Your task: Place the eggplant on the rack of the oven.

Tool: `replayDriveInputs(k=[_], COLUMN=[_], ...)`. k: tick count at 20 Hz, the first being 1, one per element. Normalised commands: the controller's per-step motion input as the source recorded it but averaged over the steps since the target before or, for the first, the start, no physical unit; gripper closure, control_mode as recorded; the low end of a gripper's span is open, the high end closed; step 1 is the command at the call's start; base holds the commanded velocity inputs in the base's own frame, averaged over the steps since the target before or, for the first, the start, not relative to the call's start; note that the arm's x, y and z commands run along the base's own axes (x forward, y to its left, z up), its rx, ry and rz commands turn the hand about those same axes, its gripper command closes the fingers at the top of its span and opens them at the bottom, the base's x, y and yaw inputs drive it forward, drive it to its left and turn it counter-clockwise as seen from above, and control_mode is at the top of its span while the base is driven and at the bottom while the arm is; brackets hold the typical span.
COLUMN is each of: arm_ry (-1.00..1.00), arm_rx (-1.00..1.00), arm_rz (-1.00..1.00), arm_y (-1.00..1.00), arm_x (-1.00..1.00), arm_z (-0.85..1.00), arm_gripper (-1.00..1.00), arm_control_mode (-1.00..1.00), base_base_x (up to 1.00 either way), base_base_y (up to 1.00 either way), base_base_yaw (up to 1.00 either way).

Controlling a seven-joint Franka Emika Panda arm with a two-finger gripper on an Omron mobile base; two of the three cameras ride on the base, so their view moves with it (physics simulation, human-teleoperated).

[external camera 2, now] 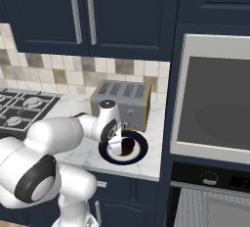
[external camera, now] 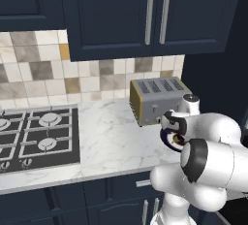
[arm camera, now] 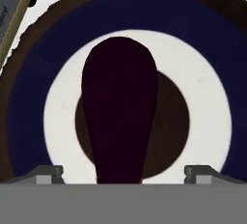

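Note:
The eggplant, a dark maroon lump, lies on a plate with a navy ring and a brown centre. My gripper hangs just over it, open, with one fingertip on each side of the eggplant's narrow end and a gap on both sides. In the right base view the gripper points down at the plate near the counter's right end, and the eggplant shows beside it. The dark oven sits low at the right, with the grey wire rack below its control panel.
A silver-and-tan toaster stands just behind the plate. The gas hob lies at the left of the marble counter. A built-in appliance with a grey window sits above the oven. Navy wall cabinets hang overhead.

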Motion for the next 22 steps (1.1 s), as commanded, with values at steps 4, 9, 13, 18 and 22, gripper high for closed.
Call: replayDriveInputs(k=[4, 9, 13, 18, 22], arm_ry=[0.00, 0.00, 0.00, 0.01, 0.00], arm_rx=[0.00, 0.00, 0.00, 0.00, 0.00], arm_rz=[0.00, 0.00, 0.00, 0.00, 0.00], arm_y=[-0.02, -0.01, 0.00, 0.00, 0.00], arm_x=[0.11, 0.05, 0.00, 0.00, 0.00], arm_z=[-0.33, -0.33, -0.08, -0.03, 0.00], arm_gripper=[-1.00, -1.00, -1.00, 1.00, 1.00], arm_control_mode=[-1.00, -1.00, -1.00, -1.00, -1.00], base_base_x=[0.00, 0.00, 0.00, 0.00, 0.00], base_base_y=[0.00, 0.00, 0.00, 0.00, 0.00], base_base_yaw=[0.00, 0.00, 0.00, 0.00, 0.00])
